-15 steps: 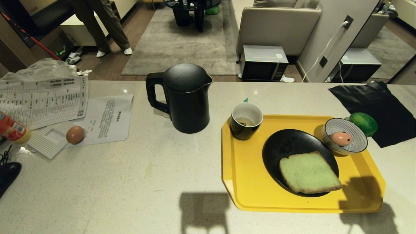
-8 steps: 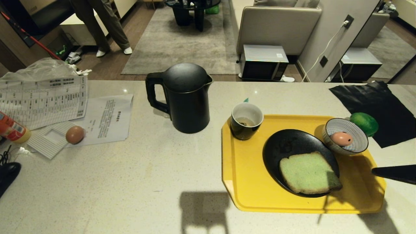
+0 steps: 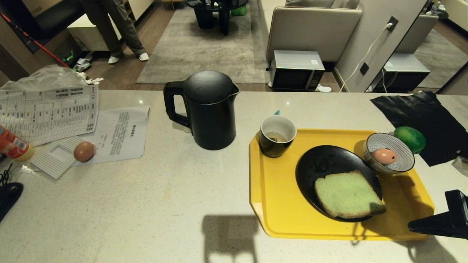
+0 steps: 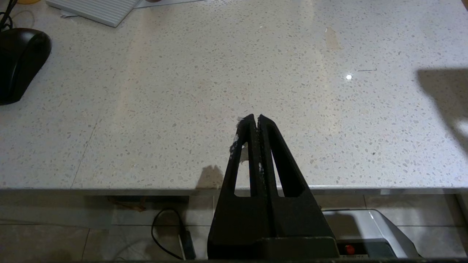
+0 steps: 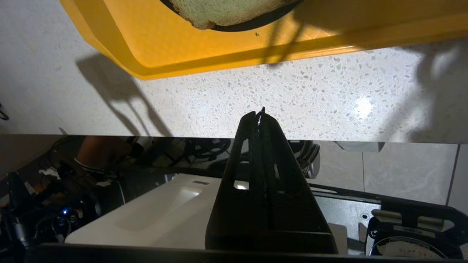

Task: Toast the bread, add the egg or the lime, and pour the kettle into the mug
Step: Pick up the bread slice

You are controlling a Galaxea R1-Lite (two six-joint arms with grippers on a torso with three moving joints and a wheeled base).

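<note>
Head view is showing the right claw [image 3: 411, 226], pinched empty, hanging at the tray's [image 3: 278, 219] four o'clock corner, where sweeping toward the bread [image 3: 347, 194] lying on the plate [image 3: 321, 164] is risking clipping the rim and jolting the mug [image 3: 276, 135].

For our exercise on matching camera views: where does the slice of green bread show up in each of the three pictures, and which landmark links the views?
Head view: the bread lies on the black plate, lower right of centre.
Left wrist view: not in it; mostly bare counter.
Right wrist view: one corner of the bread shows at the top edge.
Shared landmark: the yellow tray, whose near rim shows in the right wrist view.
</note>
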